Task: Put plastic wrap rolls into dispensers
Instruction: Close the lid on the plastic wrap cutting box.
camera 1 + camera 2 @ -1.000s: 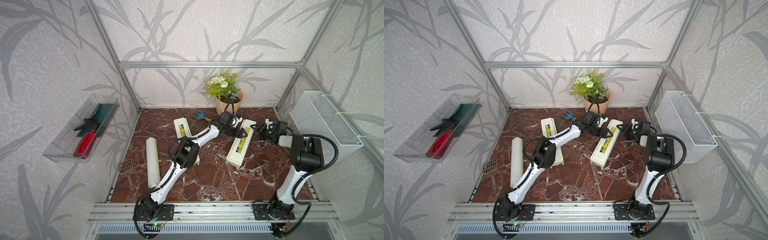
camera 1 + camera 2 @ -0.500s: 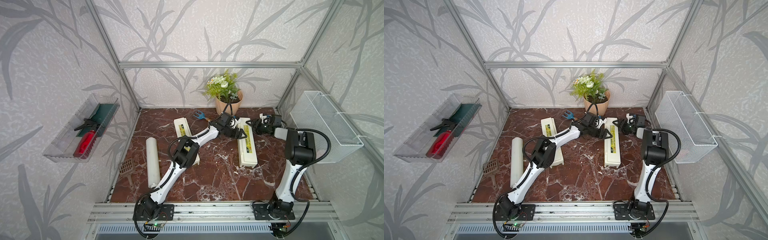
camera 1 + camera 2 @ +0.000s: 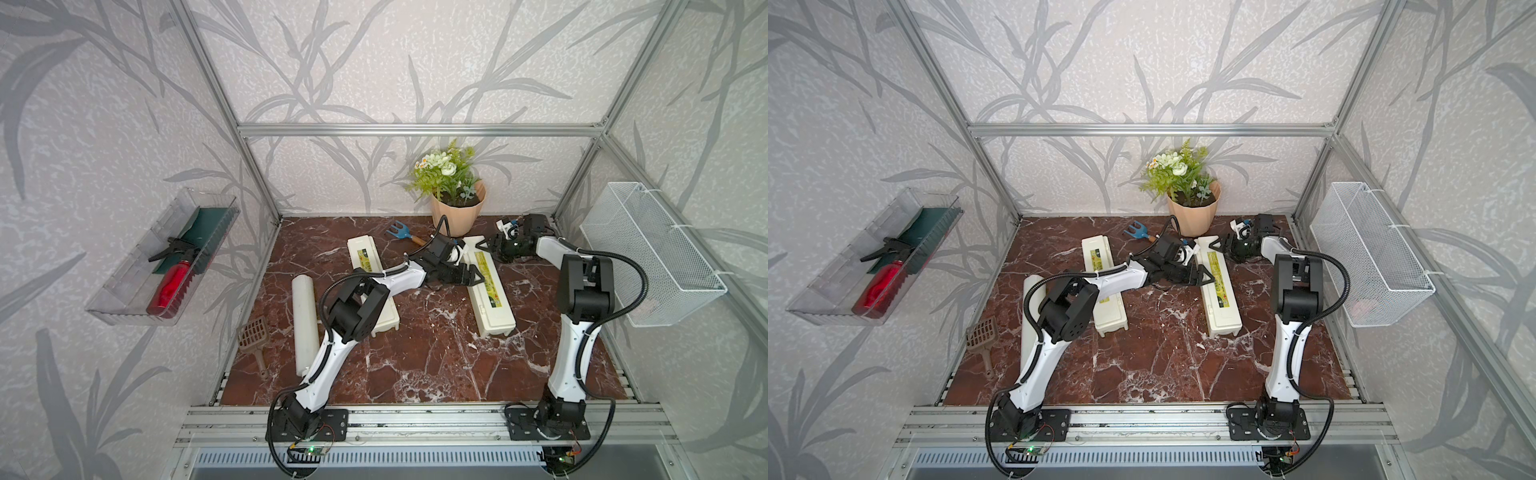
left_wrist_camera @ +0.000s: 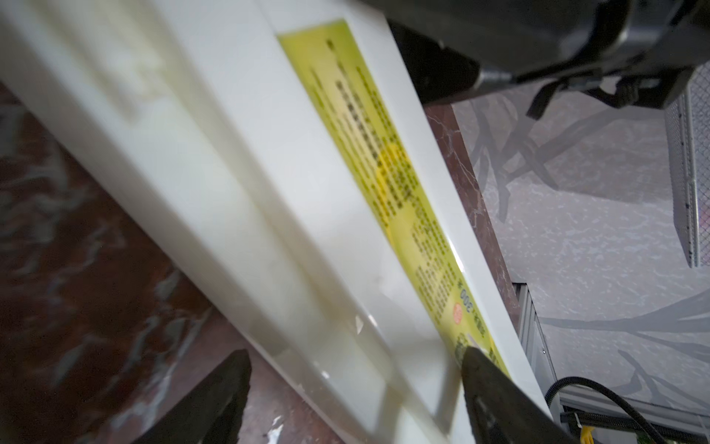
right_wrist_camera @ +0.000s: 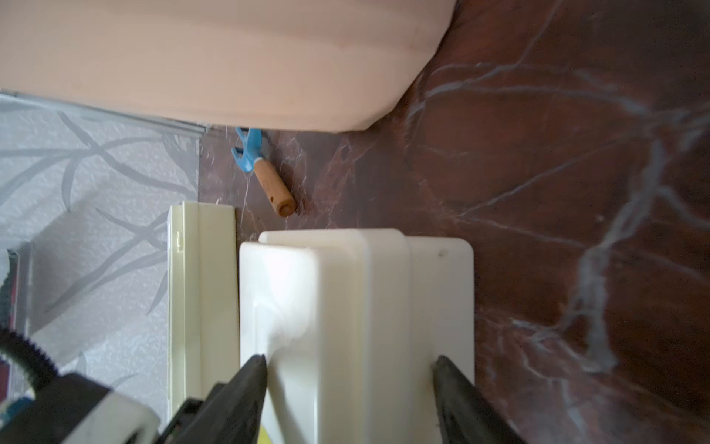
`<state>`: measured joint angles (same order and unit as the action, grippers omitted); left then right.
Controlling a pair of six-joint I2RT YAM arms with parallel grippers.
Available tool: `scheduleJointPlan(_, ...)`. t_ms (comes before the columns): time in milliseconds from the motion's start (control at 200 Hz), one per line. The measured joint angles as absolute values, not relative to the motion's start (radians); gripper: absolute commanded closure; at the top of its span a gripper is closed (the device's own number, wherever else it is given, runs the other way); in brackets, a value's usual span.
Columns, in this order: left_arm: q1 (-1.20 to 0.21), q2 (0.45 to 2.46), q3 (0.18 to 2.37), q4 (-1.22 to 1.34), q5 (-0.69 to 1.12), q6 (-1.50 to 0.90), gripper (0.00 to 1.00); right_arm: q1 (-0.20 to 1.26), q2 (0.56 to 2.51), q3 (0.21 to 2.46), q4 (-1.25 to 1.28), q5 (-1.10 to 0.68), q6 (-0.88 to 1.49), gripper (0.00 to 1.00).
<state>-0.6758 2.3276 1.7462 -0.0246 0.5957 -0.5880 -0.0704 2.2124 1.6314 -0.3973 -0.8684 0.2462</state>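
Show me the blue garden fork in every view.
Top view: blue garden fork at the back, beside the flower pot.
Top view: likewise, beside the pot.
Left wrist: not in it.
Right wrist: lying close beside the pot.
Shared landmark, where it shows: the flower pot.

Bright even light, soft shadows, bowed edges in both top views; blurred, glare-flecked dispenser [image 4: 230, 192] in wrist views.

Surface: marble tabletop [image 3: 415, 365]
Centre: left dispenser [image 3: 363, 255], right dispenser [image 3: 492, 291]
Left: plastic wrap roll [image 3: 303, 320], brown scoop [image 3: 252, 334]
Top: flower pot [image 3: 457, 216], blue rake [image 3: 399, 230]
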Motion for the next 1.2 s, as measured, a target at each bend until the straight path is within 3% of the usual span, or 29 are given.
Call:
scheduleJointPlan(325,-0.515,2.345,1.759,0.024,0.494,-0.662,0.2,-0.049,2.186,1.573,-0.454,-0.911,0.202,0.38)
scheduleJointPlan(895,-0.539,2.398,1.781,0.12,0.518,-0.762,0.21,-0.041,2.137,1.487,-0.411,-0.905,0.262,0.38)
scheduleJointPlan(1200,-0.559,2.364,1.66,0.267,0.512,-0.805,0.2,-0.04,2.11,1.442,-0.362,-0.887,0.291,0.38)
